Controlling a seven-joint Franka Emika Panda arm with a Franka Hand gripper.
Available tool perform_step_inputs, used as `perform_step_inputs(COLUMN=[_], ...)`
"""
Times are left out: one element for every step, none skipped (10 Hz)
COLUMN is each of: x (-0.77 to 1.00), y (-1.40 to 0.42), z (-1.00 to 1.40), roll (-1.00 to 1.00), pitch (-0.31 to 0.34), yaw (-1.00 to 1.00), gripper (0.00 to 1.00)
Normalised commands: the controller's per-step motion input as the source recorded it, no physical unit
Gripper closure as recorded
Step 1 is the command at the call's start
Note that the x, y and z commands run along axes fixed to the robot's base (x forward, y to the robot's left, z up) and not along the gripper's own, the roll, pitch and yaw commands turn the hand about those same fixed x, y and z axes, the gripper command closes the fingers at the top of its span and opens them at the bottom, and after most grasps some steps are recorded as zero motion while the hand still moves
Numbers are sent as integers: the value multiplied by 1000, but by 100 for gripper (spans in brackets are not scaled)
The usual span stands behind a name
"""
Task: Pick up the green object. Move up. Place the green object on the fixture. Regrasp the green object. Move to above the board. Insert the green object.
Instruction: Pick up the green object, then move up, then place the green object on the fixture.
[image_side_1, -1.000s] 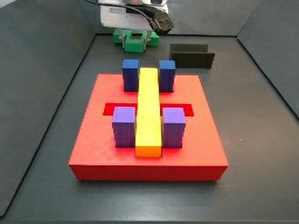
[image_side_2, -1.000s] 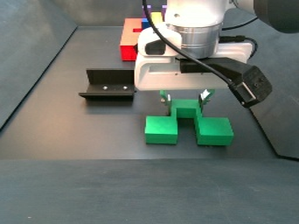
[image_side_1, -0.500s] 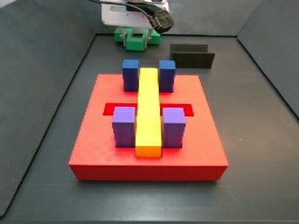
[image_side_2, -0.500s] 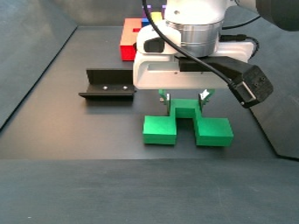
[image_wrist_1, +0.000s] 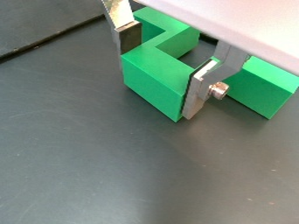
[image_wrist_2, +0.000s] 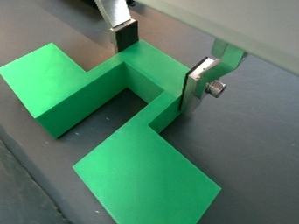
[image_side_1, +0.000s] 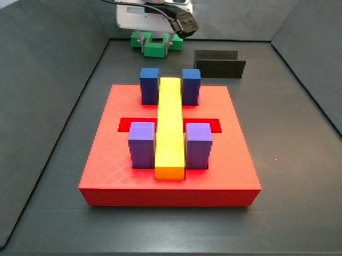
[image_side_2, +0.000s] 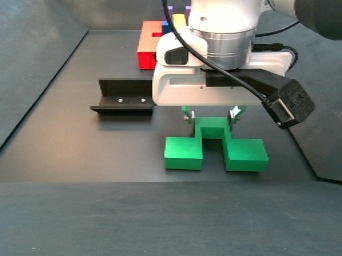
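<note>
Nearest the camera in a side view, the board (image_side_1: 168, 175) is seen lying on the dark floor, a thick red slab bearing a long yellow bar (image_side_1: 170, 130) down its middle, two purple blocks (image_side_1: 143, 144) flanking the bar at the near end and two blue blocks (image_side_1: 150, 80) at the far end. Beyond the board, to the right, the fixture (image_side_1: 219, 64) is seen standing apart from everything else. Farthest back, the green object (image_side_1: 155, 44) is seen on the floor, partly covered by the gripper (image_side_1: 158, 33) and the white arm body above it.

From the opposite side, the green object (image_side_2: 214, 146) lies on the floor with the gripper (image_side_2: 214, 114) lowered over its middle and the fixture (image_side_2: 123, 98) just to one side. In both wrist views the silver fingers (image_wrist_1: 208, 86) (image_wrist_2: 201, 80) are seen on either side of the middle of the block (image_wrist_1: 176, 70) (image_wrist_2: 111, 122), close against its faces; it is clamped between them. No writing can be read.
</note>
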Motion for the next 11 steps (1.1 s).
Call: perform_step_inputs(x=[0, 0, 0, 0, -28, -99, -80, 20, 263, 443, 337], y=[0, 0, 0, 0, 31, 10, 11, 0, 0, -49, 0], z=[0, 0, 0, 833, 883, 627, 405, 0, 137, 146, 126], roll=[0, 0, 0, 0, 11, 10, 16, 0, -303, -580, -929], pitch=[0, 0, 0, 0, -8, 8, -8, 0, 6, 0, -191], yaw=[0, 0, 0, 0, -33, -42, -35, -3, -103, -77, -114], gripper=[100, 100, 100, 100, 100, 100, 100, 100, 100, 100, 100])
